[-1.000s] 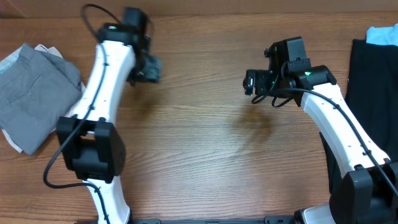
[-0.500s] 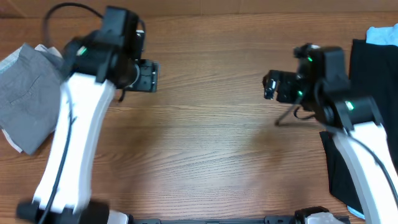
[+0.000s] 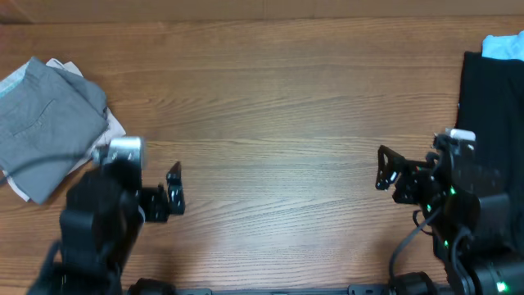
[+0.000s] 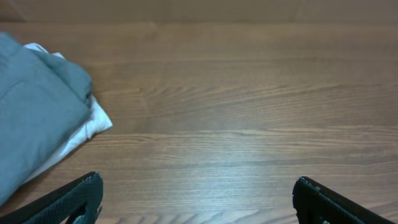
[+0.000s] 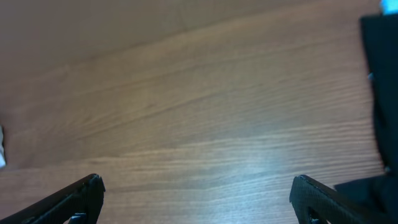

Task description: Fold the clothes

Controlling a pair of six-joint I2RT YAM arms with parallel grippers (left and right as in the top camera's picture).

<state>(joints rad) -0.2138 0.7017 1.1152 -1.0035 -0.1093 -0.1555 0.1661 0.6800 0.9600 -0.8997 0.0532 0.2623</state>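
The grey shorts (image 3: 49, 123) lie folded at the table's far left, on top of a pale garment (image 3: 115, 133). In the left wrist view the grey shorts (image 4: 31, 112) fill the left side, well ahead of the fingers. My left gripper (image 3: 175, 188) hangs over bare wood to the right of the shorts and apart from them; it is open and holds nothing (image 4: 198, 199). My right gripper (image 3: 382, 168) sits at the right over bare wood, also open and empty (image 5: 198, 198).
A black garment (image 3: 491, 106) lies along the right edge, with a light blue item (image 3: 503, 45) at its far end. The black garment (image 5: 382, 93) also shows at the right of the right wrist view. The wooden table (image 3: 278, 106) spans the middle.
Both arms have drawn back from the far middle of the table toward its near edge. The left gripper's jaws have spread wider. The shorts have not moved.
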